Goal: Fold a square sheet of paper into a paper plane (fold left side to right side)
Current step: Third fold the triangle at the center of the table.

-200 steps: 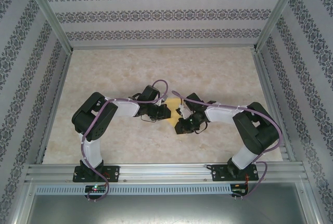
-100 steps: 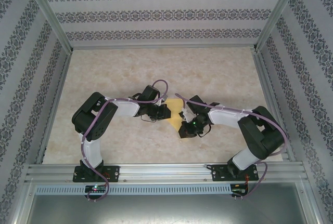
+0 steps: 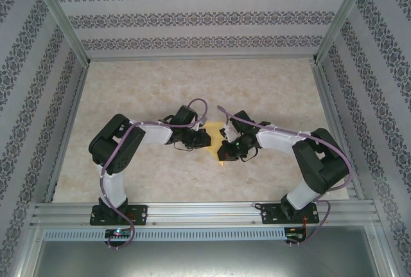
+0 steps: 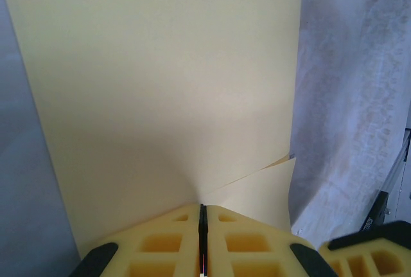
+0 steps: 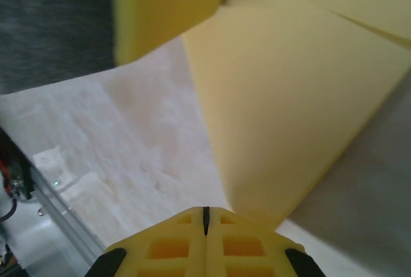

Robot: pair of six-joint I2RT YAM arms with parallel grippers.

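Top view: the right gripper (image 3: 225,150) has slid up and to the left over the last second and now sits higher and closer to the left gripper (image 3: 198,139), which has not moved. The paper (image 3: 214,134) lies as a flat yellow patch on the table (image 3: 141,90) between the two grippers, its pointed corner poking out toward the near edge. That suggests the fold has been laid over and now needs creasing.

Left wrist: the pads (image 4: 160,245) are pressed together with only a thin seam between them. Their tips sit at the paper's near edge, and the sheet stretches flat ahead. One layer's edge lifts slightly off to the right. I cannot tell whether the tips nip a layer or just hold it down.

Right wrist: these jaws have just closed fully, tip to tip, with no paper between them. The folded corner lies just beside and ahead of them, with a second layer showing behind it. Closed tips suit pressing the crease next.
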